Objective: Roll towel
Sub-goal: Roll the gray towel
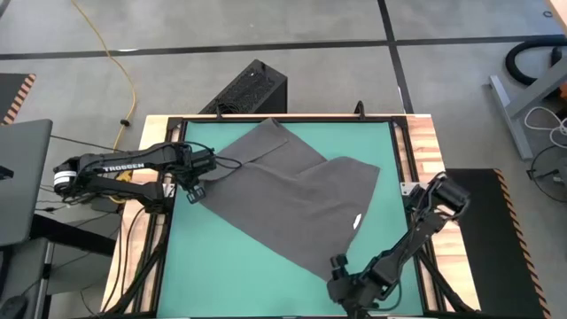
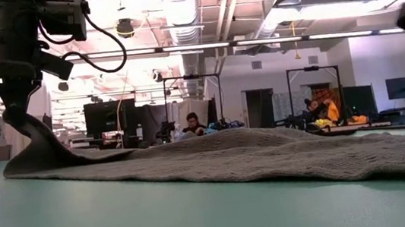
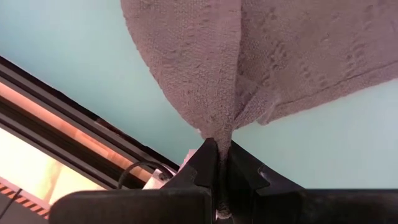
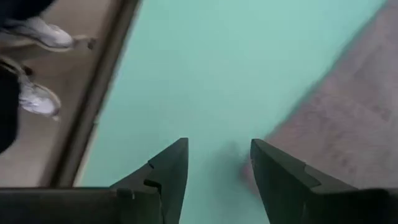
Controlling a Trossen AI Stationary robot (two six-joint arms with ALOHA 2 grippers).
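Towel (image 1: 288, 199), dark grey, lies spread across the middle of the green bench (image 1: 221, 266), skewed to its edges, small white tag (image 1: 357, 222) near its right side. High view: left claw (image 1: 193, 189) at the towel's left corner; right claw (image 1: 339, 268) at the near corner, by the bench's front edge.

Low view: towel (image 2: 268, 155) mostly flat, its left corner pulled up off the bench into the left claw (image 2: 26, 122). People sit at desks in the room behind.

Left wrist view: left claw (image 3: 219, 163) pinched tight on a gathered corner of towel (image 3: 249, 56).

Right wrist view: right claw (image 4: 219, 165) half open over bare bench (image 4: 217, 68), towel edge (image 4: 348, 124) just beside one finger. A person's shoes (image 4: 37, 62) on the floor past the bench edge.
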